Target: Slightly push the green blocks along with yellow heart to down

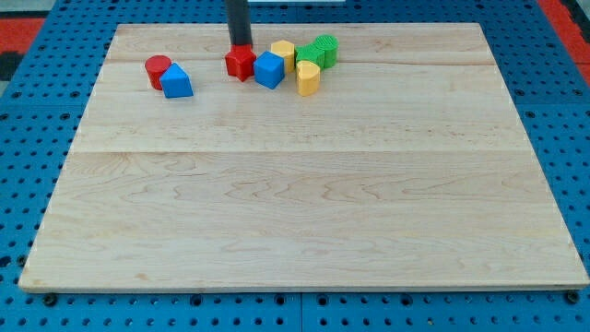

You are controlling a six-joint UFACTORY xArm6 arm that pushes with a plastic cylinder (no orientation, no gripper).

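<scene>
Standing near the view's top edge of the wooden worktop (304,203), the dark rod (239,20) comes down from above, and its lower end, my tip (240,45), sits directly behind the red star-shaped block (241,62), touching it or very nearly so. The arm carries no fingers at all, only this rod, so nothing is grasped.

Just to the view's right of the red star lies a blue cube (269,69), touching it. Behind the blue cube stands a yellow block (283,53) whose shape looks roughly hexagonal. Further right come the 2 green blocks: a lighter green one (307,54), partly hidden, and a ridged, rounded green one (325,49) at the cluster's far right. The yellow heart (308,78) rests just below them, toward the view's bottom, close against the lighter green block. My tip is well to the view's left of these 3 task pieces, with the blue cube between.

Apart from the cluster, toward the view's left, a red cylinder (158,69) and a blue triangular block (176,82) sit touching each other.

Around the worktop shows a blue perforated base (28,120).
</scene>
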